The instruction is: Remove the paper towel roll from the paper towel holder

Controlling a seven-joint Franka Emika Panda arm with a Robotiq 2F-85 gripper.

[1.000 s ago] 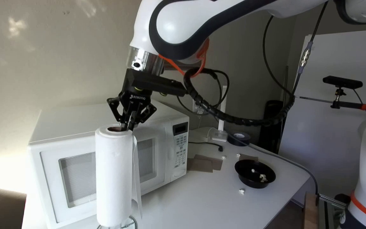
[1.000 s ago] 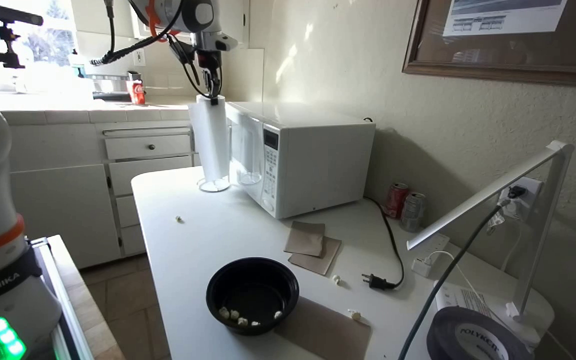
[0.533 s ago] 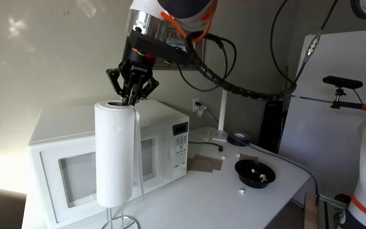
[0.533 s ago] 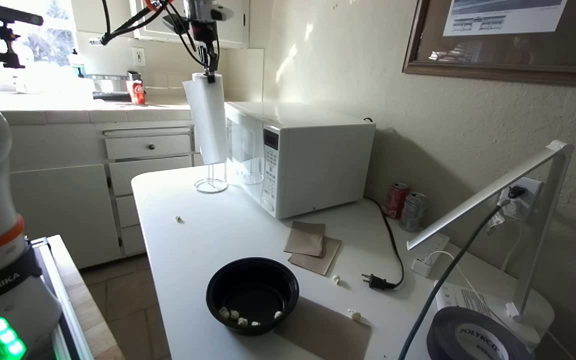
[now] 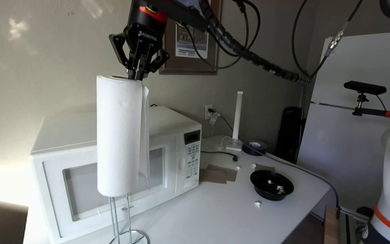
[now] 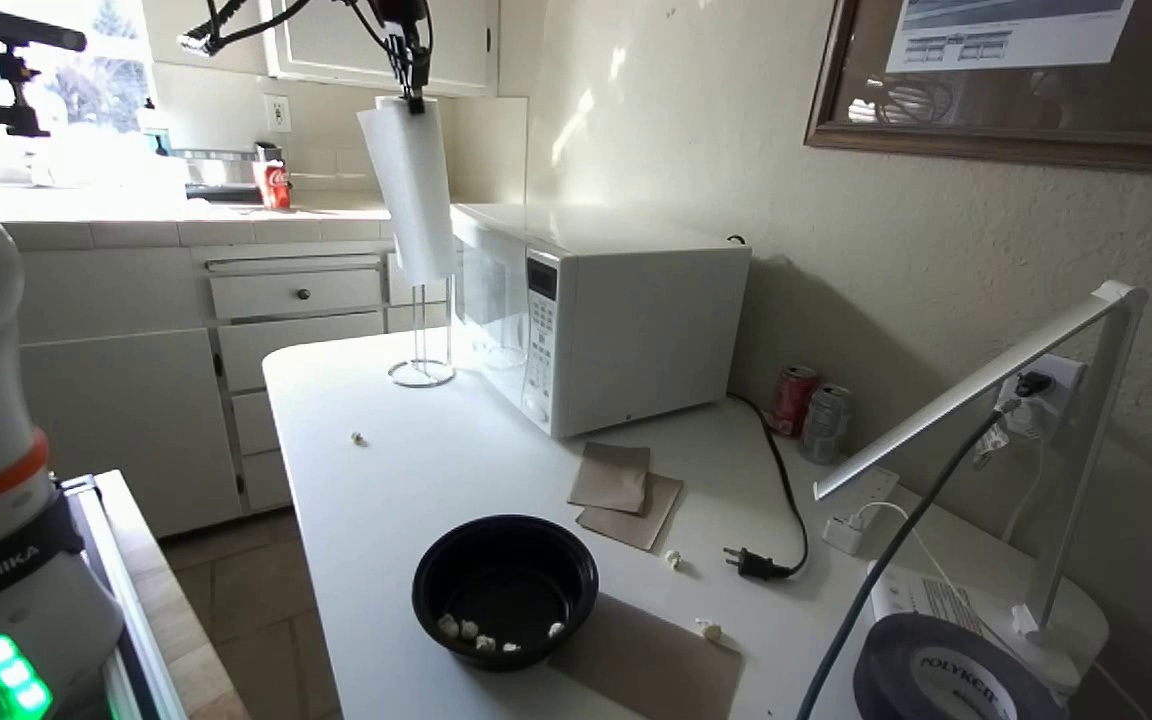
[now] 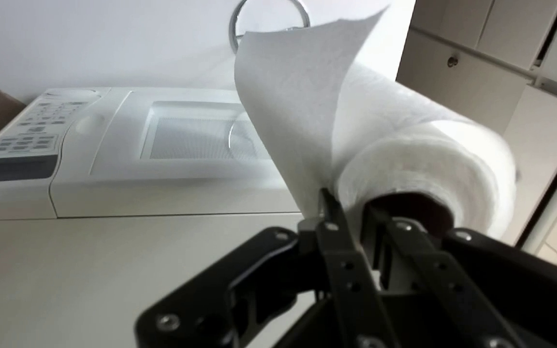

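Observation:
The white paper towel roll (image 5: 118, 135) hangs upright, slightly tilted, in front of the microwave; it also shows in an exterior view (image 6: 419, 200) and the wrist view (image 7: 380, 106). My gripper (image 5: 135, 77) is shut on the roll's top wall. In the wrist view my gripper (image 7: 348, 205) has one finger in the core and one outside. A loose sheet (image 7: 293, 87) hangs beside the roll. The wire holder (image 5: 129, 217) stands on the table; its base ring (image 6: 421, 385) and lower uprights show below the roll. The holder's upper part is hidden by the roll.
The white microwave (image 5: 178, 166) stands right behind the roll. A black bowl (image 6: 506, 640) with popcorn, brown napkins (image 6: 611, 478), a power cord (image 6: 786, 500) and a desk lamp (image 6: 1076, 470) are farther along the table. Cabinets (image 6: 296, 297) lie beyond the table edge.
My gripper has risen and carried the roll up with it. More of the holder's uprights shows below the roll. The holder's base stays on the table, shifted slightly at first.

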